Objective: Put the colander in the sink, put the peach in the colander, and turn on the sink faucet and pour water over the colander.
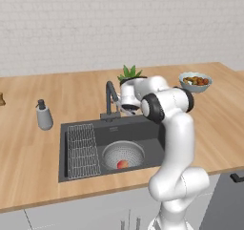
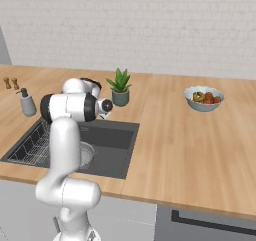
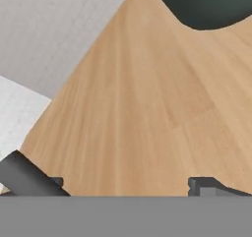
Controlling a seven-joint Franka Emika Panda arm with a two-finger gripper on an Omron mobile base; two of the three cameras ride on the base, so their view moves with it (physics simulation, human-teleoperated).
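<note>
Left base view: colander (image 1: 123, 153) and peach (image 1: 122, 164) sit centre-frame; fingers (image 3: 205, 186) parted by faucet (image 1: 111, 96), whose stiff, slim lever looks slippery, so push it.

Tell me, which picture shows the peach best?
The left base view: the peach sits in plain sight inside the colander in the sink. In the right base view the robot's arm covers that spot. The hand view looks at wooden counter.

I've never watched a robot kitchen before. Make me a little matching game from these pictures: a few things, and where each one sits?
Things:
1. peach
2. colander
3. soap bottle
4. fruit bowl

Places:
a. on the counter left of the sink
b. inside the colander
c. on the counter far right
d. in the sink basin

Pairs: 1-b, 2-d, 3-a, 4-c
</note>
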